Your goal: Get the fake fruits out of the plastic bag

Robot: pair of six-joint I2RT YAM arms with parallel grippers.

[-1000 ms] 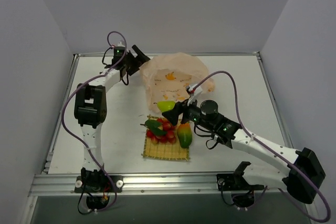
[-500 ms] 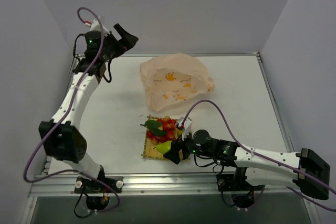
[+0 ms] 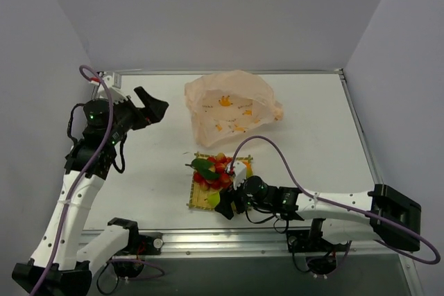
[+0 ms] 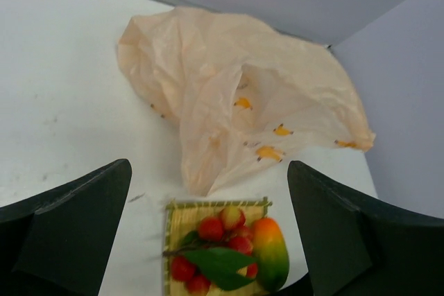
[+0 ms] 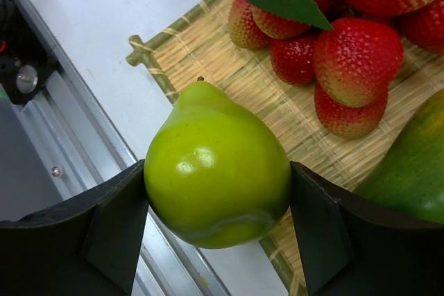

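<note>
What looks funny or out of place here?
Only the green pear: the right claw grips it at the near corner of the woven mat, while the red berries and mango lie on it.

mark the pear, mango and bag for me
green pear (image 5: 216,164), right wrist view, middle of its belly
mango (image 4: 270,254), left wrist view, middle of its orange-green side
plastic bag (image 3: 232,104), top external view, centre of the crumpled film

No text, brand, number or sign that I can read on any of my three feeds. The only print is the small orange marks (image 4: 267,152) and tiny dark lettering on the plastic bag (image 3: 232,98), upper centre of the overhead frame. The orange marks look like shapes, not letters.
</note>
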